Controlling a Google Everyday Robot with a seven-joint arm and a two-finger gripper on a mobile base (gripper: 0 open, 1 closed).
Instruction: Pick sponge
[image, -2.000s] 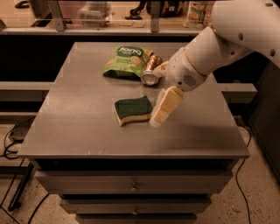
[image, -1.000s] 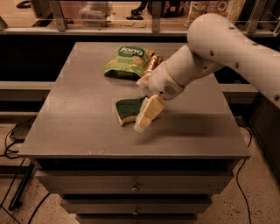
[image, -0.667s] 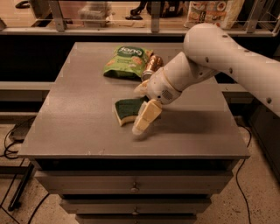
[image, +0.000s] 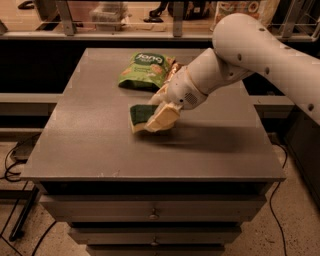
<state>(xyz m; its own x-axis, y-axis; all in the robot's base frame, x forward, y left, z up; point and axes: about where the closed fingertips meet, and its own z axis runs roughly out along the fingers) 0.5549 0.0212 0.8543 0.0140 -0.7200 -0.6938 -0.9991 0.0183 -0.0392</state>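
The sponge (image: 139, 114), dark green on top with a pale yellow base, is held in my gripper just above the grey table (image: 90, 150) a little left of centre. My gripper (image: 158, 113) has come down from the right on the white arm and sits over the sponge's right half. Its cream-yellow pad covers that end of the sponge. Only the sponge's left part shows.
A light-green snack bag (image: 143, 69) lies at the back of the table, with a brownish can (image: 172, 70) beside it, partly hidden by my arm. Drawers run under the table's front edge. Cables lie on the floor at the left.
My gripper has moved left and down from beside the sponge to over its right end. The sponge has been lifted a little off the table.
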